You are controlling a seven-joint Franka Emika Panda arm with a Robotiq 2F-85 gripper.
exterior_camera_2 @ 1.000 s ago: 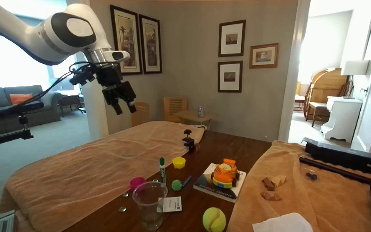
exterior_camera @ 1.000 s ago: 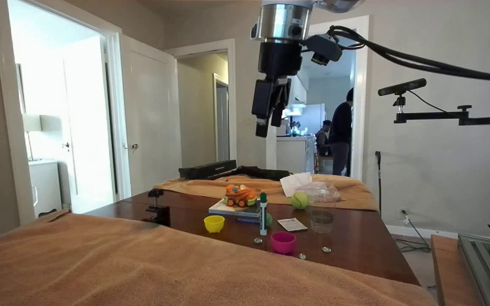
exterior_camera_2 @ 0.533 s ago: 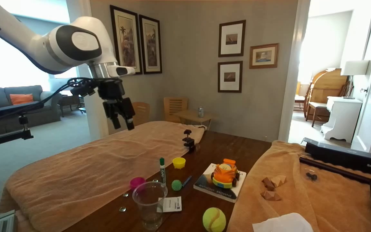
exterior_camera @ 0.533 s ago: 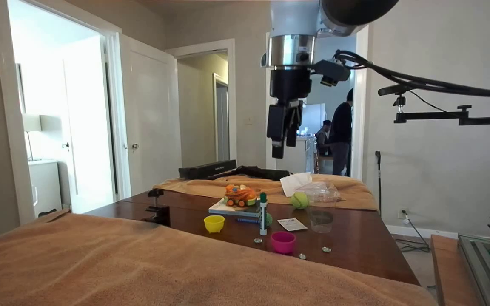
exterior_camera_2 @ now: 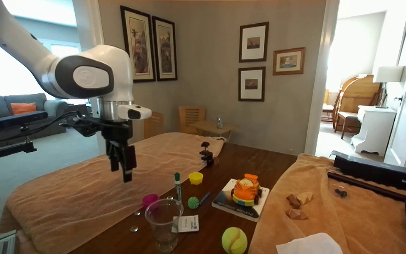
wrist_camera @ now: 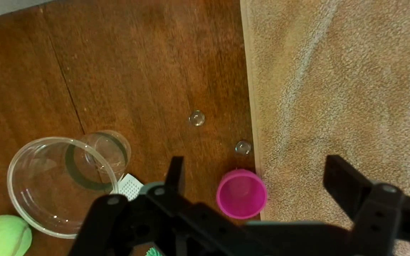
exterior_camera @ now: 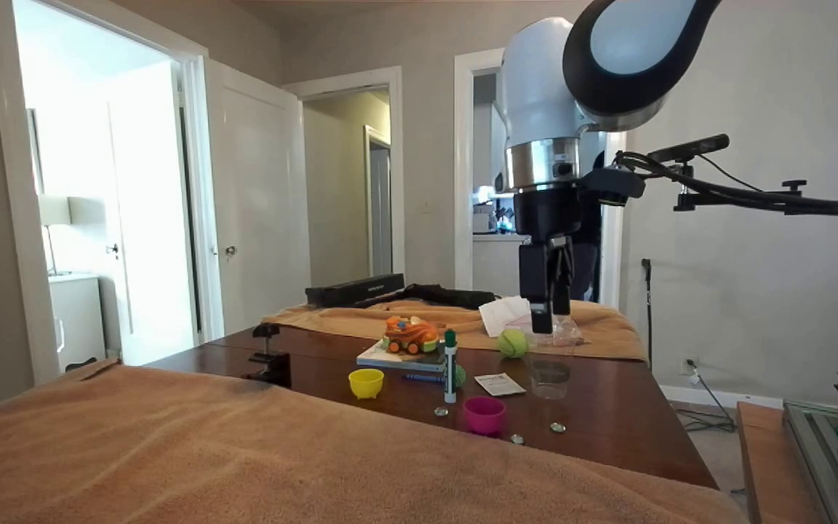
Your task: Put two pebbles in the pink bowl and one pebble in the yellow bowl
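Gripper (wrist_camera: 256, 172) is hanging in the air over the dark wooden table (wrist_camera: 148, 81), its two fingers spread wide apart; in the wrist view the magenta-pink bowl (wrist_camera: 242, 197) is showing between them, at five o'clock from the middle of that view. Taking the bowl as dial centre there: one clear pebble (wrist_camera: 243, 147) is lying near at twelve, a second pebble (wrist_camera: 197, 118) farther out at eleven, and a clear plastic cup (wrist_camera: 59, 188) is standing well apart at nine. Tan towel (wrist_camera: 340, 89) is spreading over the three o'clock side, edge just beside the bowl; whether they are touching, cannot tell. Same centre, in an exterior view: the yellow bowl (exterior_camera: 366, 386) is sitting between nine and ten, well apart; a green-capped marker (exterior_camera: 450, 371) is standing upright at eleven; a third pebble (exterior_camera: 441, 412) is lying near at nine. Again from the magenta-pink bowl, in an exterior view: an orange toy car (exterior_camera_2: 247, 191) is resting on a book (exterior_camera_2: 226, 199) at three, a tennis ball (exterior_camera_2: 234, 240) is lying at four.
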